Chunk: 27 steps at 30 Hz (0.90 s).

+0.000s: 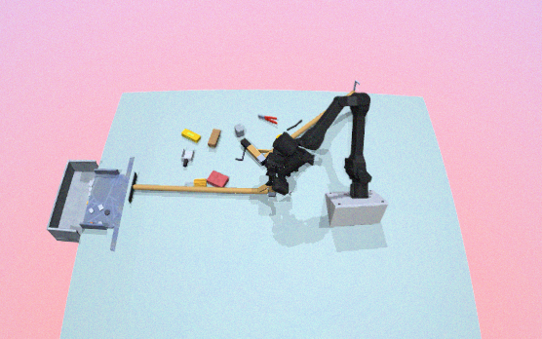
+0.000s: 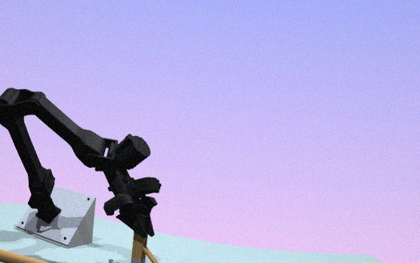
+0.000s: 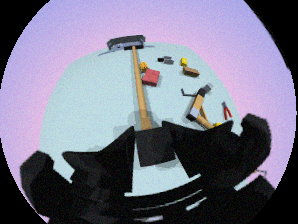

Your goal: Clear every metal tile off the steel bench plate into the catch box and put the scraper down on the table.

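The long scraper [image 1: 195, 188] [image 3: 141, 92] lies flat on the table. Its dark blade [image 1: 133, 187] rests at the near edge of the steel bench plate [image 1: 117, 187]. The grey catch box [image 1: 60, 195] [image 3: 125, 43] stands at the plate's far end. Several small tiles [image 1: 99, 207] show around where the plate meets the box; I cannot tell on which side they lie. My gripper [image 1: 273, 188] [image 2: 141, 231] [image 3: 152, 152] is low over the scraper's handle end [image 2: 139, 247]. Its fingers are parted and stand on either side of the handle.
A red block [image 1: 217, 178] lies right beside the scraper's shaft. Behind it are a yellow block [image 1: 191, 134], a brown block [image 1: 214, 137], a grey cube [image 1: 239, 130], red pliers [image 1: 267, 118] and a wooden-handled tool [image 1: 251, 148]. The arm's base [image 1: 356, 207] is to the right.
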Tool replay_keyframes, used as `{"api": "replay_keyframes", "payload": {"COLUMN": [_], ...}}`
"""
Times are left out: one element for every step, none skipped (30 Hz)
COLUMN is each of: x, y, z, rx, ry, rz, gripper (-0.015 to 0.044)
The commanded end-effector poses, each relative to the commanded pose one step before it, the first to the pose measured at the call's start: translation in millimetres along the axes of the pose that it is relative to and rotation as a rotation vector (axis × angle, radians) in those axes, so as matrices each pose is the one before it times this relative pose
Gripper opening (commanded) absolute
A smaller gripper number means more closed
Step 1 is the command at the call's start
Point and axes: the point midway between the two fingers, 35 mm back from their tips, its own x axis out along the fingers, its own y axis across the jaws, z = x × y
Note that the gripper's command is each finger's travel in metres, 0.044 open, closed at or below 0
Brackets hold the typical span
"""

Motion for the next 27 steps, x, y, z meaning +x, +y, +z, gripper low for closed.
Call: {"api": "replay_keyframes", "payload": {"x": [0.03,-0.43,-1.29,-2.15,-2.6,-2.61,-2.61,-2.61,-2.62,-2.62,-2.62,-2.62,-2.63,-2.63,-2.63,-2.62,-2.62,-2.62,-2.62,-2.62,-2.61,-2.61,-2.6,-2.6,-2.15,-1.29,-0.43], "y": [-0.42,0.06,0.16,0.26,0.28,0.25,0.22,0.18,0.15,0.12,0.09,0.05,0.02,-0.01,-0.05,-0.08,-0.12,-0.15,-0.19,-0.22,-0.26,-0.29,-0.33,-0.36,-0.32,-0.21,-0.07], "z": [1.32,0.02,0.06,0.09,0.09,0.07,0.04,0.02,0.0,-0.02,-0.04,-0.06,-0.08,-0.1,-0.12,-0.14,-0.16,-0.17,-0.19,-0.21,-0.22,-0.24,-0.25,-0.27,-0.23,-0.14,-0.05], "rx": [0.001,0.0,0.0001,0.0001,0.0001,0.0001,0.0001,0.0,0.0,0.0,-0.0001,-0.0001,-0.0001,-0.0002,-0.0002,-0.0002,-0.0002,-0.0003,-0.0003,-0.0003,-0.0003,-0.0003,-0.0004,-0.0004,-0.0003,-0.0002,-0.0001], "ry": [-0.00155,0.00013,0.00037,0.00059,0.00066,0.0006,0.00053,0.00047,0.0004,0.00034,0.00027,0.0002,0.00013,0.00005,-0.00002,-0.00009,-0.00017,-0.00025,-0.00033,-0.00041,-0.00049,-0.00057,-0.00065,-0.00073,-0.00067,-0.00043,-0.00015], "rz": [-0.00032,0.00012,0.00034,0.00053,0.00058,0.0005,0.00043,0.00036,0.00029,0.00022,0.00015,0.00009,0.00002,-0.00004,-0.00011,-0.00017,-0.00023,-0.00029,-0.00035,-0.00041,-0.00046,-0.00052,-0.00057,-0.00062,-0.00055,-0.00035,-0.00012], "gripper": [0.0315,0.0341,0.0368,0.0394,0.042,0.044,0.044,0.044,0.044,0.044,0.044,0.044,0.044,0.044,0.044,0.044,0.044,0.044,0.044,0.044,0.044,0.044,0.044,0.044,0.044,0.044,0.044]}}
